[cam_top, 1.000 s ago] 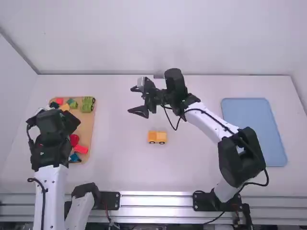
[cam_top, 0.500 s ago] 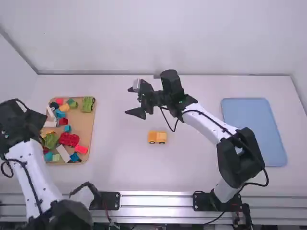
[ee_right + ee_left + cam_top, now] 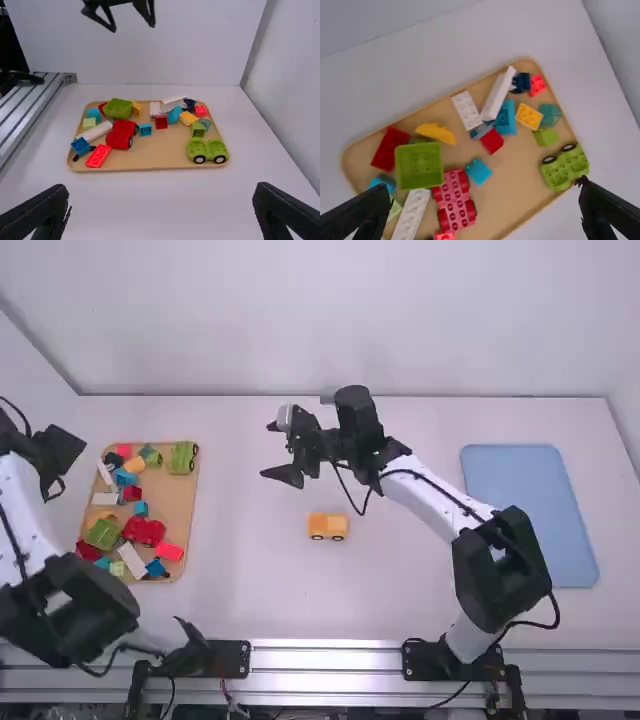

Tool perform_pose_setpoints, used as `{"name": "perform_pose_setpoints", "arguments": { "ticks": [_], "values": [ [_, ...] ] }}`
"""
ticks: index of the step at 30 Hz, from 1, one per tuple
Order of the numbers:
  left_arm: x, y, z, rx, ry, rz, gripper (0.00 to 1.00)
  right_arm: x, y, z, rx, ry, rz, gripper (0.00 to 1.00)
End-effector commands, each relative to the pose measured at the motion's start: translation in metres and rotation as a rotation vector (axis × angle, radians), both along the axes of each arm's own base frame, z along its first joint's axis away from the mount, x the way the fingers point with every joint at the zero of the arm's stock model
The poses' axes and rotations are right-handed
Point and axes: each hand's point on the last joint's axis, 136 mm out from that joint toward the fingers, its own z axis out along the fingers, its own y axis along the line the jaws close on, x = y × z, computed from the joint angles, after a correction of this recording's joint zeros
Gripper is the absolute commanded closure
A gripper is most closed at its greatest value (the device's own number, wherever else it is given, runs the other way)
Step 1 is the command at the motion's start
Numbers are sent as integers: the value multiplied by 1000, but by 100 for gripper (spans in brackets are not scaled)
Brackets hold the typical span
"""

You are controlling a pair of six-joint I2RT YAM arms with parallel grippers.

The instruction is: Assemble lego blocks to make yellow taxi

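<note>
Your left gripper [image 3: 62, 448] hanging jaws wide near the block tray [image 3: 182, 502], your right gripper [image 3: 267, 450] also gaping wide, the yellow car [image 3: 328, 527] sitting between tray and blue mat [image 3: 530, 515], nearer your arm bases than the right gripper.

Free lane between tray [image 3: 180, 502], yellow car [image 3: 327, 527]; right gripper [image 3: 268, 450] juts in beyond.

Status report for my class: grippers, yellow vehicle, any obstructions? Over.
Left gripper open, empty, facing block tray. Right gripper open, empty, above table. Yellow vehicle on table, apart from tray. Nothing appears to block it.
</note>
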Motion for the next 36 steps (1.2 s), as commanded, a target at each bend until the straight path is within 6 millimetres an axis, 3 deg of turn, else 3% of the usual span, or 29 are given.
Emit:
{"name": "perform_pose_setpoints", "arguments": {
  "ticks": [1,4,10,12,17,20,21,26,28,33,36],
  "values": [
    [34,-4,1,8,32,-126,1,8,0,21,21,-36,-37,2],
    [70,-8,-11,-6,104,-241,1,9,-1,21,18,-34,-45,2],
    [109,-11,-36,-38,191,-347,1,9,-1,20,16,-30,-45,2],
    [126,-10,-56,-51,242,-410,1,9,-1,20,17,-12,-50,2],
    [133,11,-101,-37,397,-431,1,9,-1,20,18,12,-54,2],
    [136,12,-121,-37,444,-524,1,9,-1,20,18,12,-54,2],
    [134,12,-138,-35,496,-609,1,9,-1,20,18,12,-54,2],
    [130,9,-174,-8,601,-891,1,9,-1,20,20,35,-59,2],
    [131,4,-181,19,622,-1019,2,9,-2,20,20,37,-61,2],
    [148,5,-198,166,646,-1298,23,9,-2,19,18,40,-60,2],
    [155,4,-206,228,651,-1424,22,9,-1,20,19,39,-60,2]
  ]
}}
